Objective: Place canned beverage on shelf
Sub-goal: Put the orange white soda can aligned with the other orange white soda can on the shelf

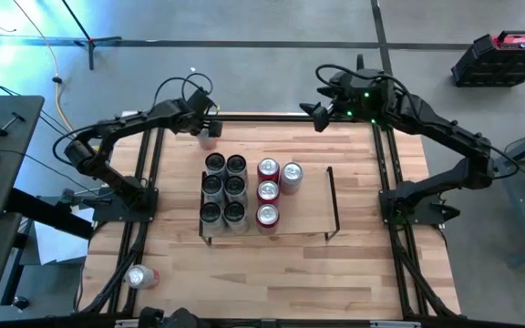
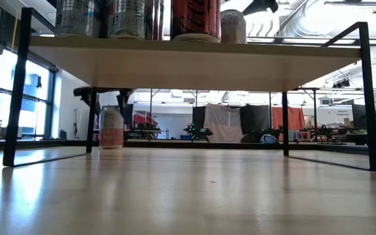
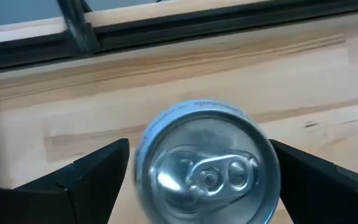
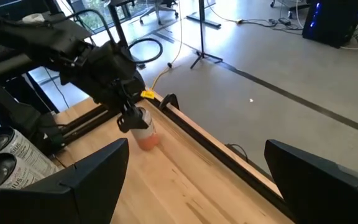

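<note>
Shelf [image 1: 299,219]: sitting mid-table, w/ dark and red cans on its left part, right part bare.
Can [image 3: 205,163]: standing upright near the far table edge, silver top, pale pink-orange side.
Left gripper [image 1: 206,123]: hanging over can, fingers spread wide, gripping nothing.
Right gripper [image 1: 315,114]: waiting at far edge, fingers open.
Risk: fingers closing off-center may be tipping the can over; a loose grip may be letting it slip.

Both arms are dark, jointed links with black cables looped near the wrists. The right arm [image 1: 427,123] shows small green lights by its wrist. Each claw's fingers [image 3: 79,180] are matte black wedges, seemingly plastic.
</note>
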